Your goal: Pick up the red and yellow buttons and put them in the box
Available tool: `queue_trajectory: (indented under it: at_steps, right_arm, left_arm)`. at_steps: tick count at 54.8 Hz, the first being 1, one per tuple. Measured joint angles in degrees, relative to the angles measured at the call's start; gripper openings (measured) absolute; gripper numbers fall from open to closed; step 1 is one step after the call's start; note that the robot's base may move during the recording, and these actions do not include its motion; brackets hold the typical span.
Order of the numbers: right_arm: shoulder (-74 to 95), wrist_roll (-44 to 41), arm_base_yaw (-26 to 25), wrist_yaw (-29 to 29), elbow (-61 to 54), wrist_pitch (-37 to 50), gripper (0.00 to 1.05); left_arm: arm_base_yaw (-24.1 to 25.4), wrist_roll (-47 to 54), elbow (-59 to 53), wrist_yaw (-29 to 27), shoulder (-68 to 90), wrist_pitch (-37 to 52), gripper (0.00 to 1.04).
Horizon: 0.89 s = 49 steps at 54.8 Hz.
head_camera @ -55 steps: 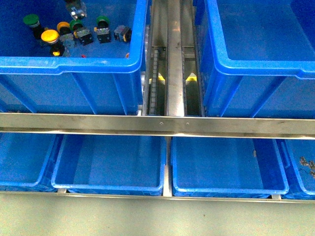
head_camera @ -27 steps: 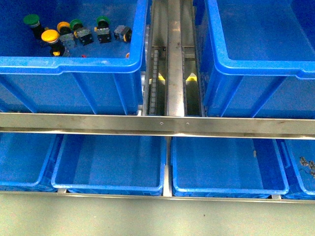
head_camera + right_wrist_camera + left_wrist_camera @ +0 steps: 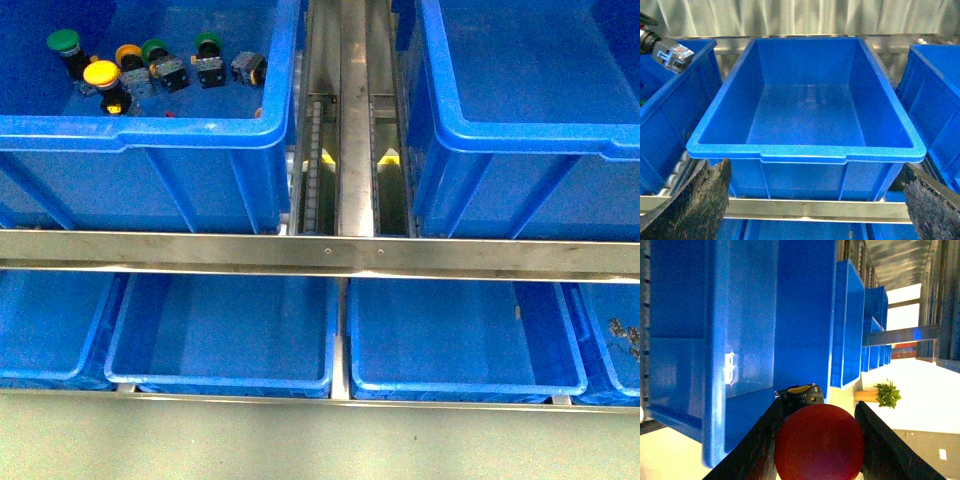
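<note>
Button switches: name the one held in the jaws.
The red-capped button, clamped in the jaws of the left gripper in the left wrist view; the yellow-capped switch and green-capped switches lie loose in the left-hand large blue bin.

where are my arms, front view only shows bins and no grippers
Observer: In the left wrist view, the left gripper is shut on the red button, whose cap sits between the fingers.
Operator: ok and the right one
Observer: The right gripper is open and holds nothing.
Operator: what is it facing
Observer: It faces the front wall of the box. No button lies on the part of the floor that shows in the right wrist view.
</note>
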Motion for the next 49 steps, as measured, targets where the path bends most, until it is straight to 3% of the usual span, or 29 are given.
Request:
queue_trajectory:
  at_steps: [12,29,33,35,37,43,49]
  right_arm:
    - [0.0,0.0,0.0,0.0,0.0,0.0,0.98]
    - [0.0,0.0,0.0,0.0,0.0,0.0,0.98]
    - [6.5,0.6,3.1,11.9,3.3,-6.8,0.98]
    - [16.9,-1.3,3.3,19.1,6.4,-3.8,0.98]
    - [23.4,-2.8,2.8,19.3,8.4,0.5,0.98]
    - [45.3,-9.6,2.0,12.6,15.9,18.0,0.98]
    - [60.0,-17.8,3.1,5.6,22.5,27.0,0.98]
  left_arm:
    - [-5.0,-3.3,5.5,-1.4,4.3,0.0,0.35]
    - [-6.9,-4.6,11.4,-2.6,8.3,-2.4,0.34]
    - [-7.2,-4.6,12.3,-2.6,8.8,-2.9,0.34]
    - [-7.4,-4.6,12.5,-2.7,8.9,-2.9,0.34]
    - [-7.6,-4.6,12.8,-2.7,8.9,-2.9,0.34]
    - [-8.6,-4.8,13.7,-2.7,8.9,-2.9,0.34]
    - [-9.2,-4.9,13.9,-2.6,8.9,-3.0,0.34]
